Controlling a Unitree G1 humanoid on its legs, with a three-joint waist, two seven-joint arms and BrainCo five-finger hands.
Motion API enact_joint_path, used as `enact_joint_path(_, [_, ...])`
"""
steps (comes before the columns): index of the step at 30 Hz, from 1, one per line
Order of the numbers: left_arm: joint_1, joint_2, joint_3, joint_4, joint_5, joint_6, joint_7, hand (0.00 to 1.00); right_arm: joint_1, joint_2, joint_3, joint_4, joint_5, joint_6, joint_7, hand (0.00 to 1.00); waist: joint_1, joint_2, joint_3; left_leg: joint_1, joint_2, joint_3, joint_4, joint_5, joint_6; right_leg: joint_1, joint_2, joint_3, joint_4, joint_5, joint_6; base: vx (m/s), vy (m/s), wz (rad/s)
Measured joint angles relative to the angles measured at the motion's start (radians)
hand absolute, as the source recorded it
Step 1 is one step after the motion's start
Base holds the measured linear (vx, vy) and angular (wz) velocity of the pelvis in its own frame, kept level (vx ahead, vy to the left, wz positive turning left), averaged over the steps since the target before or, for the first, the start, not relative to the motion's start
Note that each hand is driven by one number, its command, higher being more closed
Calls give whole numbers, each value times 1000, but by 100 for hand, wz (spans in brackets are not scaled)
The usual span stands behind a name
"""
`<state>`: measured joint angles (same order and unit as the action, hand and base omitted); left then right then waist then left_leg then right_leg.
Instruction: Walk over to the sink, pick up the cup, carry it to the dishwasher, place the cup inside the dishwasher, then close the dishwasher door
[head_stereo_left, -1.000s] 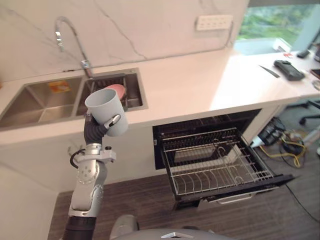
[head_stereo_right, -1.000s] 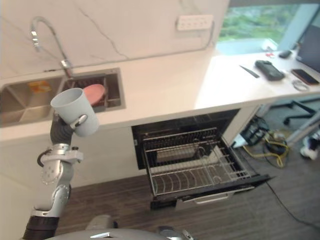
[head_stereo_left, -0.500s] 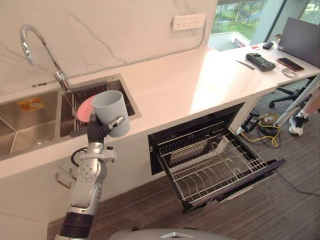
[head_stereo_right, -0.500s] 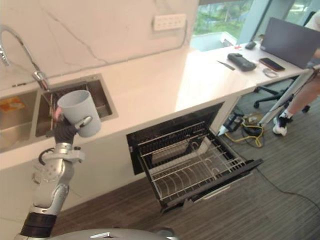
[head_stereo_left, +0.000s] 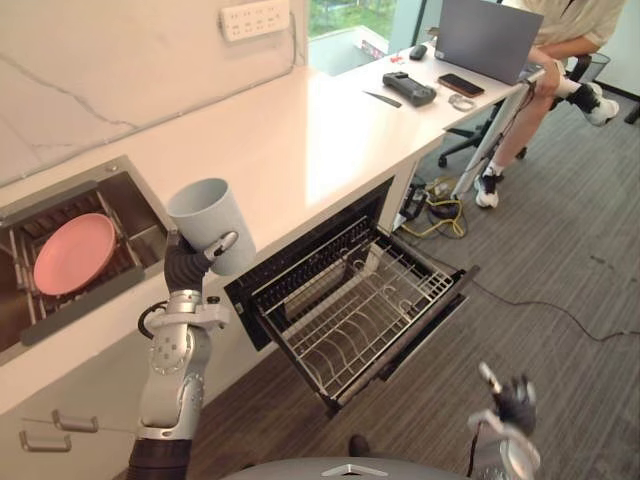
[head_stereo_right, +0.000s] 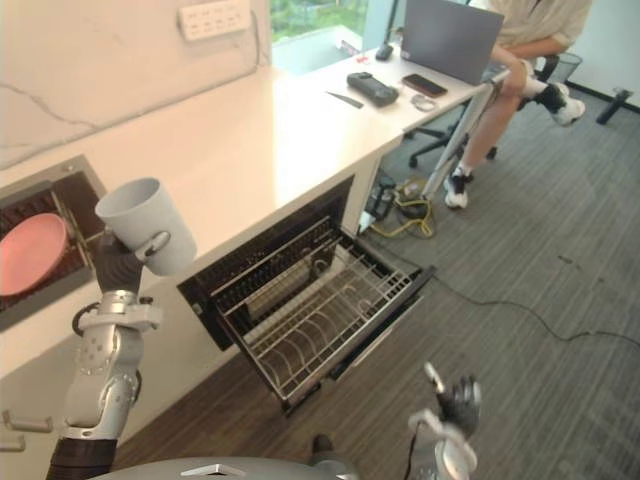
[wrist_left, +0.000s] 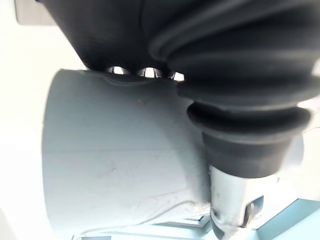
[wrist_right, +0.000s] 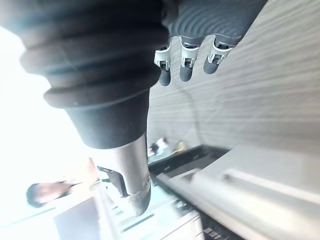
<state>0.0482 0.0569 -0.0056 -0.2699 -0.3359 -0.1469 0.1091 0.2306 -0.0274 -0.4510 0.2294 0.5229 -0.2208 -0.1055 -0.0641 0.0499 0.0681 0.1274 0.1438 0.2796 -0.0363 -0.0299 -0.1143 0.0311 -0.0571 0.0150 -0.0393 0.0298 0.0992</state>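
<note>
Left hand (head_stereo_left: 187, 268) stays clamped on the upright cup (head_stereo_left: 208, 222) as the camera turns; the open dishwasher (head_stereo_left: 352, 314) now sits at four o'clock of it, so carrying proceeds. Right hand (head_stereo_left: 516, 402) is rising, empty.

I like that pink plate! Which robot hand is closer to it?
Left. The left robot hand, holding the cup, is up near the pink plate; the right robot hand is low over the floor, beyond the dishwasher.

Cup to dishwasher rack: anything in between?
No loose object: between the cup, held by the left hand, and the pulled-out rack, left eye view shows just counter edge.
</note>
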Motion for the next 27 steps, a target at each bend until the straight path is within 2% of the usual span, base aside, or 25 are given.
enact_joint_path(3, [1,-5,5,-3,-13,-46,-5,100,-45,15,49,-175,15,-6,97,0,5,2,-1,-1,7,20,29,-28,-1,7,4,-6,-18,13,3,5,-2,-18])
enact_joint_path(4, [1,-8,5,-3,-13,-60,-4,100,-59,22,71,-229,47,-7,152,0,7,2,-1,-3,7,25,36,-36,-3,10,3,-17,-34,24,2,-35,1,-15])
enact_joint_path(5, [1,-10,5,-3,-13,-63,-2,100,-64,22,86,-259,70,-2,175,0,7,2,-1,-3,6,26,36,-38,-4,13,2,-26,-42,29,1,-68,-3,-14])
enact_joint_path(7, [1,-27,2,4,-11,-70,16,100,-102,21,142,-339,122,29,263,0,8,1,0,-4,6,34,45,-42,0,9,2,-32,-42,40,1,-74,-5,-14])
enact_joint_path(10, [1,-35,-4,12,0,-71,29,100,-129,17,217,-390,163,66,329,0,14,2,0,-4,6,40,55,-46,1,7,2,-36,-46,46,-3,-91,-15,-10])
enact_joint_path(12, [1,-40,-27,18,34,-71,42,100,-130,10,286,-422,222,118,415,0,25,1,0,-5,7,38,58,-46,1,4,1,-44,-49,49,-5,-94,-22,0])
enact_joint_path(15, [1,-41,-60,30,78,-71,59,100,-138,-17,367,-456,240,165,477,0,36,1,0,-13,6,27,58,-40,1,2,-1,-64,-49,51,-6,-68,-26,10])
enact_joint_path(18, [0,-41,-82,47,97,-71,67,100,-180,-52,430,-463,260,187,507,0,46,0,0,-21,6,20,57,-31,1,-1,-3,-94,-48,63,-9,-21,-22,6])
enact_joint_path(19, [0,-26,-172,69,165,-71,111,100,-253,-110,566,-516,234,200,463,0,80,-46,-63,-39,-22,-5,14,32,17,-27,-29,-163,-49,101,-17,0,0,0])
enact_joint_path(25, [0,-26,-171,73,165,-71,111,100,-253,-109,569,-509,233,199,461,0,82,-46,-63,-39,-22,-5,14,32,17,-27,-29,-163,-49,101,-17,0,0,0])
enact_joint_path(27, [1,-26,-168,94,163,-72,112,100,-257,-109,576,-460,217,197,423,0,88,-47,-64,-40,-23,-5,14,33,17,-28,-29,-164,-49,101,-17,0,0,0])
